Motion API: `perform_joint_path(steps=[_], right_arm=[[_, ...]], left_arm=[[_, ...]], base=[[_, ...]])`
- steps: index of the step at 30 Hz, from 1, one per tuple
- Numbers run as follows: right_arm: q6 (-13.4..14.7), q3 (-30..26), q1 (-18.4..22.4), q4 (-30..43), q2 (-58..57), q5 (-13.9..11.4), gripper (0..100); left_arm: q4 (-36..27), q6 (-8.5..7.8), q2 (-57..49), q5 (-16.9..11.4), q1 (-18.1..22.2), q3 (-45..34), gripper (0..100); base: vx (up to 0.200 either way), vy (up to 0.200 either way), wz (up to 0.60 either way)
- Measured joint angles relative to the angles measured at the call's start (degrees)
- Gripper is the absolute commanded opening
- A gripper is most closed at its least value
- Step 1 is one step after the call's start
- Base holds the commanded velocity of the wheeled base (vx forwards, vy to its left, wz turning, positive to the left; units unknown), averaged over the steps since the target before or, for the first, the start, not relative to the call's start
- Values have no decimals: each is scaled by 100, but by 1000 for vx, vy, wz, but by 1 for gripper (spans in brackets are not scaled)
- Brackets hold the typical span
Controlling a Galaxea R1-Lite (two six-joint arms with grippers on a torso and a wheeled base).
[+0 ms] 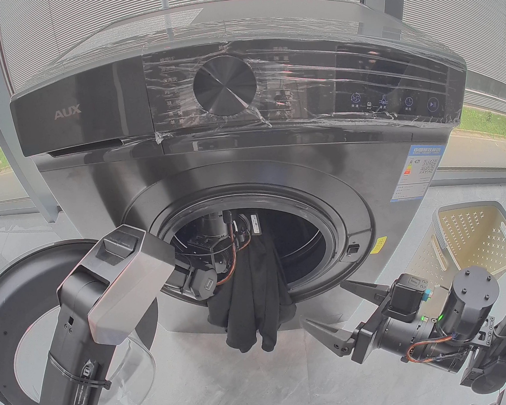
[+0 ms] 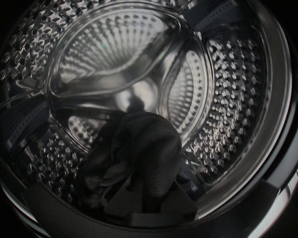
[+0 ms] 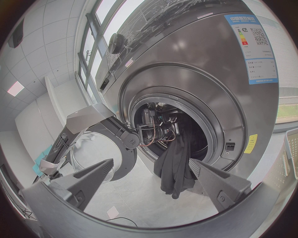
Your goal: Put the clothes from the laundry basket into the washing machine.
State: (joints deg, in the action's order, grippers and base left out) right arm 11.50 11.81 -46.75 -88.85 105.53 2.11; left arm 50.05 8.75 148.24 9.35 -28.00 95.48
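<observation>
One black garment point(image 1: 253, 286) clamped in left gripper point(image 2: 152, 189) within one drum point(image 2: 236, 93), tail over door rim point(image 1: 327, 276) behind jaws; right gripper point(image 1: 323, 303) splayed, bare floor point(image 1: 248, 378) beneath.

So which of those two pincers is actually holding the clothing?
The left pincer, inside the grey front-loading washing machine, grips the black garment draped over the door opening; the right pincer hangs open and empty outside.
</observation>
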Motion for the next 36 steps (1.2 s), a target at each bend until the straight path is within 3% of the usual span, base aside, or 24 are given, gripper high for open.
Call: perform_joint_path(steps=[2,3,12,19,22,27,35,36], right_arm=[[-1,4,10,0,-11,0,100],[-1,6,12,0,-16,0,100],[-6,6,37,2,-22,0,100],[-6,-7,48,6,-22,0,100],[-6,-13,43,9,-20,0,100],[-6,-21,15,6,-18,0,100],[-6,-29,1,9,-18,0,100],[-6,-29,6,9,-18,0,100]], left_arm=[[20,44,33,41,6,113,0],[30,55,50,48,4,138,100],[52,268,66,55,-13,-66,100],[0,271,-229,-196,-149,-1117,100],[-62,183,-391,-336,-218,-1716,100],[-62,-150,-568,-506,-308,-2404,100],[77,-183,-469,-525,-328,-2508,100],[105,-183,-435,-528,-328,-2483,0]], base=[[0,0,0],[0,0,0],[0,0,0],[0,0,0],[0,0,0],[0,0,0],[0,0,0],[0,0,0]])
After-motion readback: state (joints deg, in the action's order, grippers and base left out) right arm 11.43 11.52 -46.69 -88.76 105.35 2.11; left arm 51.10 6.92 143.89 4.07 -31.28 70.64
